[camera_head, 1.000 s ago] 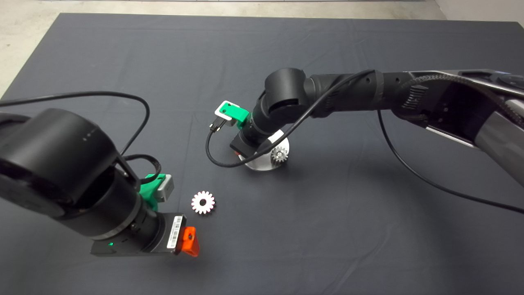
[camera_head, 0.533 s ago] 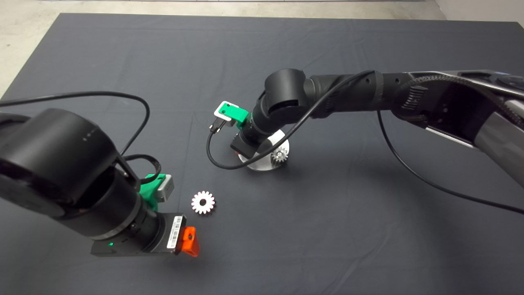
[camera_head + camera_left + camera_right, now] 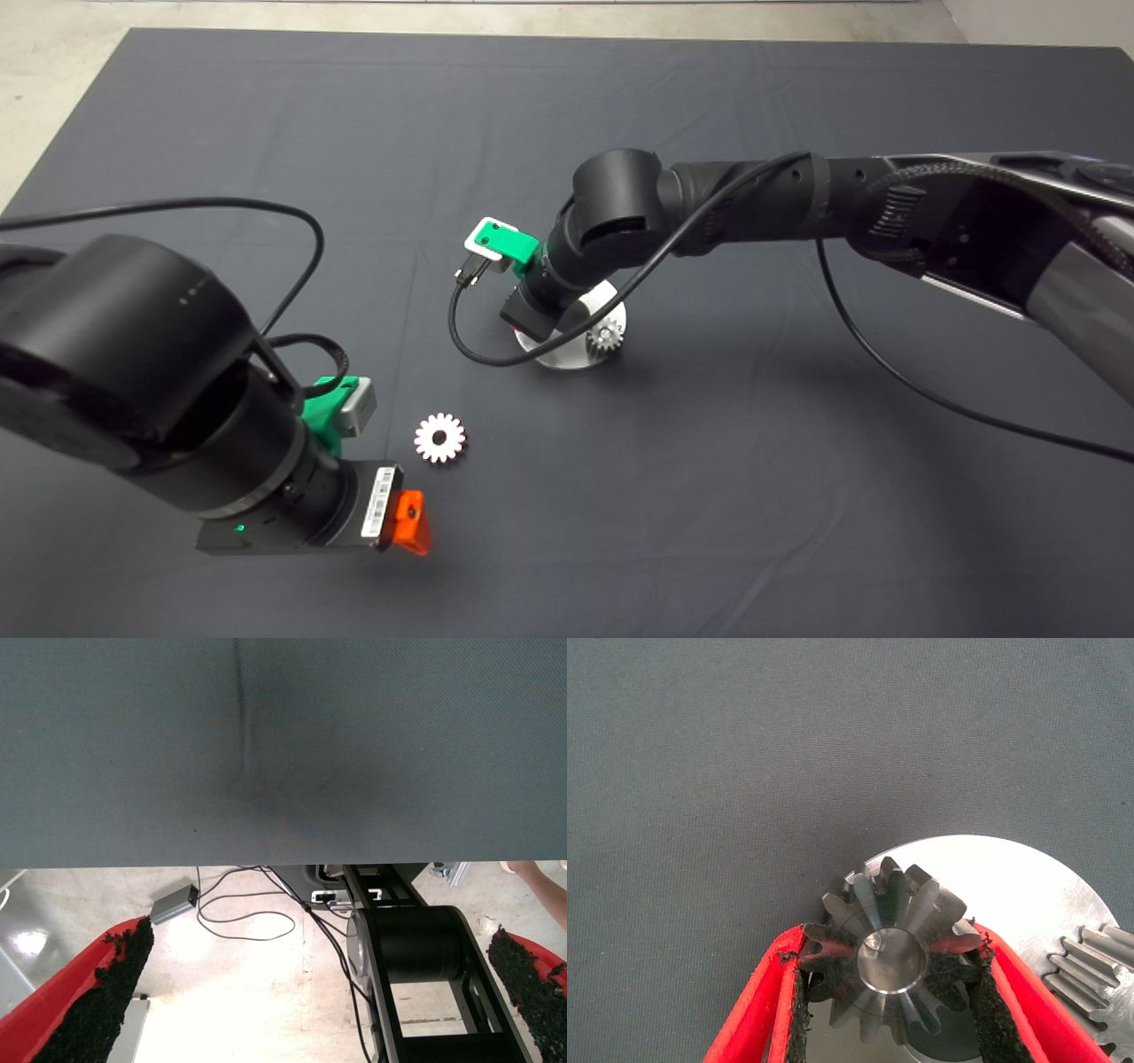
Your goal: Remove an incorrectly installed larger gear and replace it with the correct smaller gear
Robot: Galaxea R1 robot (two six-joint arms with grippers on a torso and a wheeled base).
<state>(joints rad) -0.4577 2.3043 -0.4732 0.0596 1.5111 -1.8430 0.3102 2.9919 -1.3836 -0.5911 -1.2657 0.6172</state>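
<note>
Near the mat's [image 3: 709, 106] centre, the right pincer [image 3: 890, 992] gripped the smaller gear [image 3: 893, 957] on the round silver base plate [image 3: 1010, 895], while the left pincer [image 3: 310, 992], parked at seven o'clock, gaped wide beside a pale gear [image 3: 439, 438].

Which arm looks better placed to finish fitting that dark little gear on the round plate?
The right. Its gripper is already closed on the small dark gear over the round silver plate. The left gripper hangs open by the mat's near edge, holding nothing.

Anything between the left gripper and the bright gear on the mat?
Nothing: head view shows only bare mat between the left gripper and the larger gear.
</note>
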